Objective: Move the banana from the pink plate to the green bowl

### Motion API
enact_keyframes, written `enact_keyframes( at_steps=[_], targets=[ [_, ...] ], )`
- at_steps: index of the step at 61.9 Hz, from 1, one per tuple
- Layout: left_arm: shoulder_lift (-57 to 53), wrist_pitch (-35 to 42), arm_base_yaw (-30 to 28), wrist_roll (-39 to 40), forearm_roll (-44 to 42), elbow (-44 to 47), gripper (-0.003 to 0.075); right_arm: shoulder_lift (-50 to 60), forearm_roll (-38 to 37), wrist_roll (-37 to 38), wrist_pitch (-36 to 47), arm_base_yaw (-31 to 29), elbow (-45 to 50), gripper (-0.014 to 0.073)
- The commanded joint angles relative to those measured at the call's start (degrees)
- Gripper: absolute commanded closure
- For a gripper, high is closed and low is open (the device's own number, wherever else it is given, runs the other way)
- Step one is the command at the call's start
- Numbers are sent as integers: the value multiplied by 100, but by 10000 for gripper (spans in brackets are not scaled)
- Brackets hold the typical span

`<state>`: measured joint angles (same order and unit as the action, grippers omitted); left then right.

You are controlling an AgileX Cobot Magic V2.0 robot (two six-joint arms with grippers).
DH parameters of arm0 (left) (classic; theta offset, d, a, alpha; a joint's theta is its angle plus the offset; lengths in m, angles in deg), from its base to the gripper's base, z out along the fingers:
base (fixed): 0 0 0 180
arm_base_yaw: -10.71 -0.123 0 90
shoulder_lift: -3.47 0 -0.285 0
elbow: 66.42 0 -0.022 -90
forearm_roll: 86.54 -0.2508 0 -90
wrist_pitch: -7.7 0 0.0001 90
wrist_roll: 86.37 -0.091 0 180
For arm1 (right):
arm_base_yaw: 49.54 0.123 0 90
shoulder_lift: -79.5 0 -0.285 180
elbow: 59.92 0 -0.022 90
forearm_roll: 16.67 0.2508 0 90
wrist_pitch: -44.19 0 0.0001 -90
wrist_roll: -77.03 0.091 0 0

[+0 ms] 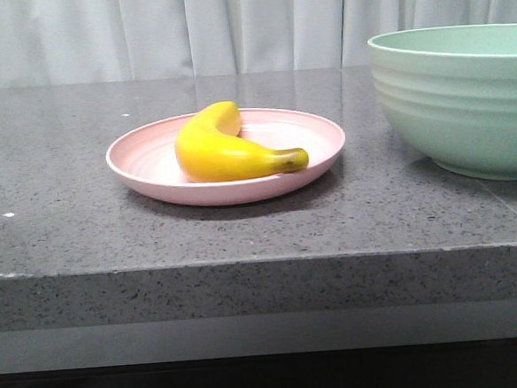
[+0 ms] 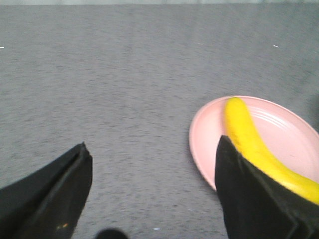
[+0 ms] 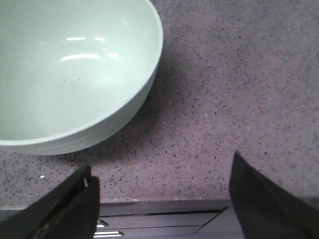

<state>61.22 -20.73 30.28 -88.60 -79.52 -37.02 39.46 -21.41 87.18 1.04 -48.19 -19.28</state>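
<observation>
While the banana lies on the pink plate, left of the empty green bowl | we see both jaws spread, grasping nothing | table bears all, transfer not begun.

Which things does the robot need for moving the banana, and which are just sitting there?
Needed for the job:
banana, lying on the plate
pink plate
green bowl, empty inside
left gripper, open, near the plate
right gripper, open, near the bowl

Just there:
grey stone table
white curtain behind
</observation>
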Motion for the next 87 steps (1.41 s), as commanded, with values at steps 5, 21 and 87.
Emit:
enact_keyframes(
  at_steps=[5, 21, 87],
  targets=[
    [436, 517, 642, -9, 60, -429, 206, -50, -76, -61, 337, -15, -136, 36],
    [1634, -70, 1359, -9, 5, -1355, 206, -50, -76, -61, 337, -15, -136, 36],
    [5206, -3225, 1552, 976, 538, -4606, 205, -50, -64, -61, 337, -15, -136, 36]
  ],
)
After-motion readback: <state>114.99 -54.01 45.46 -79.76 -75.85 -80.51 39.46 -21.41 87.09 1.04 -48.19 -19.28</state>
